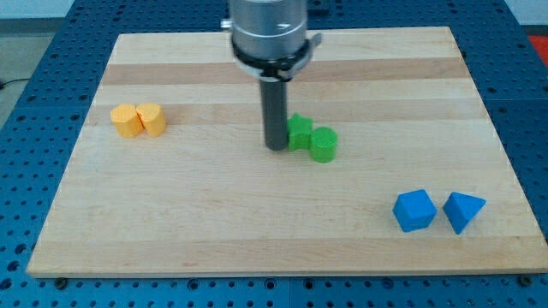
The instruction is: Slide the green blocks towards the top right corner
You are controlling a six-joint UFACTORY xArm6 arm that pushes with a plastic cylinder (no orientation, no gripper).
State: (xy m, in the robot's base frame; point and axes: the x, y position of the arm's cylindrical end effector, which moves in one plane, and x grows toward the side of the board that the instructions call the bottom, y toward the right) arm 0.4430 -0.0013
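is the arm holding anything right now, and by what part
Nothing is held. My tip only stands against the view's left side of the green blocks; it pushes, never grips.

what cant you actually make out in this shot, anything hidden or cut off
- Camera view: my tip and the rod hide the left part of the rear green block, so its shape and whether they touch are unclear.
- The green cylinder overlaps that block's right side.
- The arm above the grey collar is cut off by the view's top edge.
- The two orange blocks sit so close that their shapes are hard to tell.
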